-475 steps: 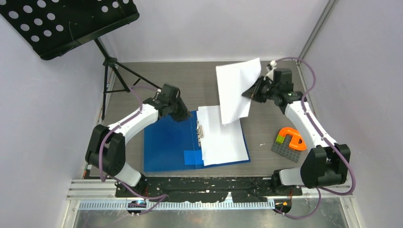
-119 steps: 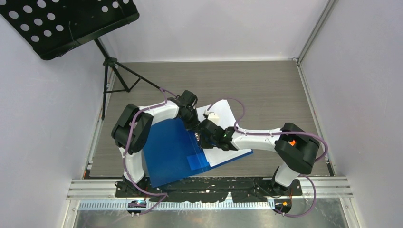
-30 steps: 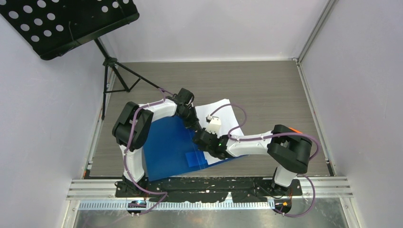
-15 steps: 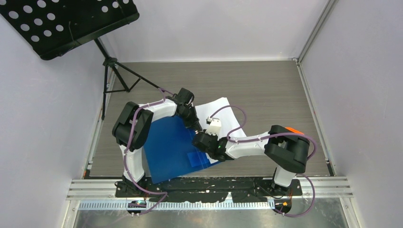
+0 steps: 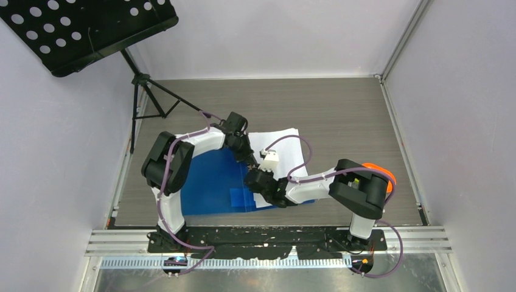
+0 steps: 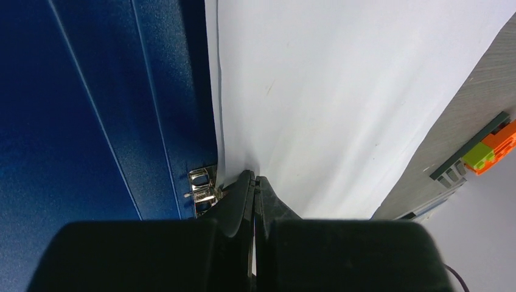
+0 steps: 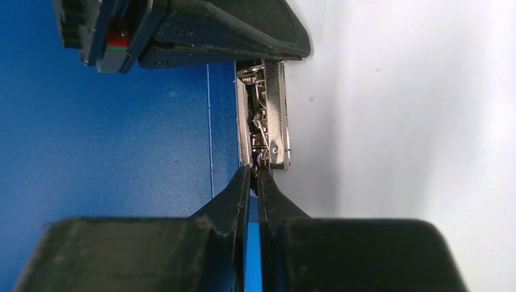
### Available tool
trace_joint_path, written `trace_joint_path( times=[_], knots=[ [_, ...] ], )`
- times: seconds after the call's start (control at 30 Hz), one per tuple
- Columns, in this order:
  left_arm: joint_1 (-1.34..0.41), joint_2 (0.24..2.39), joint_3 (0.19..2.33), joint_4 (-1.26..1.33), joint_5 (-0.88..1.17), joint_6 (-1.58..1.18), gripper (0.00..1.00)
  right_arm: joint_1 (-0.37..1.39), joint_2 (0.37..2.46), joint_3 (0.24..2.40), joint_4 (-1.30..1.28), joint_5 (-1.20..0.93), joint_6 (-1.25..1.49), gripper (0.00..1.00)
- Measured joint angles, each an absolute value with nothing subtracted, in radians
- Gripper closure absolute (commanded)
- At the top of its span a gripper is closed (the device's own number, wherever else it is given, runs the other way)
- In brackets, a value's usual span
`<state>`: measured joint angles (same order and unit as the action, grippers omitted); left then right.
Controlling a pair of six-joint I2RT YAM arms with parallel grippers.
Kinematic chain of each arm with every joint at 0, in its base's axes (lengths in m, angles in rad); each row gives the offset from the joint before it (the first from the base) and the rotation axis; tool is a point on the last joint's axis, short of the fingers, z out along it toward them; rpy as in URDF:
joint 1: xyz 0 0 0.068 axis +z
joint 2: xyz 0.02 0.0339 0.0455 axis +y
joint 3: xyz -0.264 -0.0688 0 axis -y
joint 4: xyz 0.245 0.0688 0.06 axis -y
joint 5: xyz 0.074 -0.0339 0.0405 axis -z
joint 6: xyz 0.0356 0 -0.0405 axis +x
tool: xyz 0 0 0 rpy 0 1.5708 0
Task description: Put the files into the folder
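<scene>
The blue folder lies open on the table with the white files on its right half. My left gripper is shut, its tips resting on the files' left edge beside the metal clip. My right gripper is shut on the near end of the metal clip, its tips on the folder's spine between the blue cover and the files. The left gripper's fingers show at the clip's far end.
A black music stand on a tripod stands at the back left. An orange piece lies on the table at the right, mostly behind my right arm. Grey walls close in on the left, back and right sides.
The folder and files have swung clockwise, so their edges now lie square to the table front. My right gripper has moved well down and to the front left, onto the near end of the clip. My left gripper stays at the clip.
</scene>
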<state>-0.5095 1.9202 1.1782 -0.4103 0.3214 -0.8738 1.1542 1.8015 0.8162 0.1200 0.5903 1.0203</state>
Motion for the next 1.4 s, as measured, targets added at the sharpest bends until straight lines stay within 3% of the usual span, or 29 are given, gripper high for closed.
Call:
trace_joint_path(
  times=[0.3, 0.47, 1.0, 1.4],
  knots=[
    [-0.509, 1.871, 1.177, -0.463, 0.264, -0.814, 0.77, 1.121, 1.819, 0.792, 0.242, 0.508, 1.003, 0.95],
    [-0.509, 1.826, 1.178, -0.536, 0.244, -0.773, 0.71, 1.105, 1.824, 0.787, 0.272, 0.470, 1.000, 0.95],
    [-0.508, 1.764, 1.182, -0.630, 0.112, -0.725, 0.88, 1.076, 1.826, 0.751, 0.356, 0.403, 0.999, 0.95],
    [-0.534, 1.824, 1.179, -0.617, 0.101, -0.719, 0.86, 1.061, 1.824, 0.744, 0.372, 0.368, 0.999, 0.95]
  ],
)
